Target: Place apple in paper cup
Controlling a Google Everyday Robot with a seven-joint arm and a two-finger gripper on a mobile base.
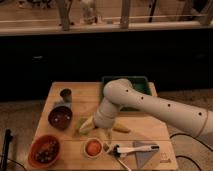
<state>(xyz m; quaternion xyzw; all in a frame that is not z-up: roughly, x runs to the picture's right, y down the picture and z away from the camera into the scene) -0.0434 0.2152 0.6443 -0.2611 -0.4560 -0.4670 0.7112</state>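
Observation:
The apple (93, 147), small, round and orange-red, sits inside the paper cup (93, 153), a short white cup near the front edge of the wooden table. My white arm reaches down from the right. My gripper (106, 135) hangs well above and to the right of the cup. The arm's wrist hides most of the gripper.
A pale green cup (82, 125) lies tipped left of the gripper, and an elongated yellow item (120, 129) lies to its right. A dark bowl (60, 116), a grey metal cup (65, 94), an orange bowl (44, 150), a green tray (138, 82) and a white utensil (134, 148) share the table.

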